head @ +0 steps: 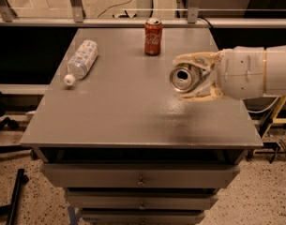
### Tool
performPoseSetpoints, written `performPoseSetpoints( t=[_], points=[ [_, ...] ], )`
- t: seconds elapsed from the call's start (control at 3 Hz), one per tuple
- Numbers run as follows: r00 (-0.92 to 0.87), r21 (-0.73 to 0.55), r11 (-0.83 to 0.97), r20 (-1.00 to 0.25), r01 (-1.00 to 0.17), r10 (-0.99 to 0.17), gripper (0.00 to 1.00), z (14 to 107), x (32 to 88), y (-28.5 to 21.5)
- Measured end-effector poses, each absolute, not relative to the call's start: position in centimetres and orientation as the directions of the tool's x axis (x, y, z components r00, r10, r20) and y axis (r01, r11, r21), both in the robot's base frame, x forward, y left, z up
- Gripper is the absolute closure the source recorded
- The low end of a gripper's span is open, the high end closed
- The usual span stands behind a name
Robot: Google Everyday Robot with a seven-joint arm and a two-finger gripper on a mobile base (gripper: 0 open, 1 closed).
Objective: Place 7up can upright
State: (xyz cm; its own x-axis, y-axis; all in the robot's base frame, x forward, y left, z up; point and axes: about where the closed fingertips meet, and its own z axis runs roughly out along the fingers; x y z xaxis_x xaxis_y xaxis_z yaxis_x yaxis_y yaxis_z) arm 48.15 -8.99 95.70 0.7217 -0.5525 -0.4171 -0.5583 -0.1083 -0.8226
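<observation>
The small aluminium soda can with a silver top (183, 78) is gripped in the cream-coloured two-finger gripper (180, 77), whose fingers (195, 58) close around it from above and below. It lies on its side over the right part of the grey table top (124, 111), held in the air clear of the surface. Its round silver lid faces the camera, with the dark drinking hole showing. The body is mostly hidden behind the lid and fingers, so no print or brand can be read on it. The white arm (255, 71) reaches in from the right. A red cola can with white script (153, 36) stands upright near the far edge. A clear plastic water bottle with a white cap (81, 60) lies on its side at the left, its label unreadable.
</observation>
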Motion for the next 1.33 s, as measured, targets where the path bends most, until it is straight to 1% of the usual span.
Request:
performPoseSetpoints(
  t=[0.33, 0.67, 1.0, 1.33],
  points=[
    [0.724, -0.823, -0.111, -0.416, -0.557, -0.551, 1.00, 95.7, 48.2, -8.8],
    [0.708, -0.820, -0.036, -0.469, -0.571, -0.527, 1.00, 96.1, 48.1, -9.1],
    [0.678, -0.801, 0.101, -0.559, -0.589, -0.477, 1.00, 96.8, 48.1, -9.9],
    [0.623, -0.725, 0.273, -0.686, -0.633, -0.376, 1.00, 98.0, 48.8, -11.5]
  ],
)
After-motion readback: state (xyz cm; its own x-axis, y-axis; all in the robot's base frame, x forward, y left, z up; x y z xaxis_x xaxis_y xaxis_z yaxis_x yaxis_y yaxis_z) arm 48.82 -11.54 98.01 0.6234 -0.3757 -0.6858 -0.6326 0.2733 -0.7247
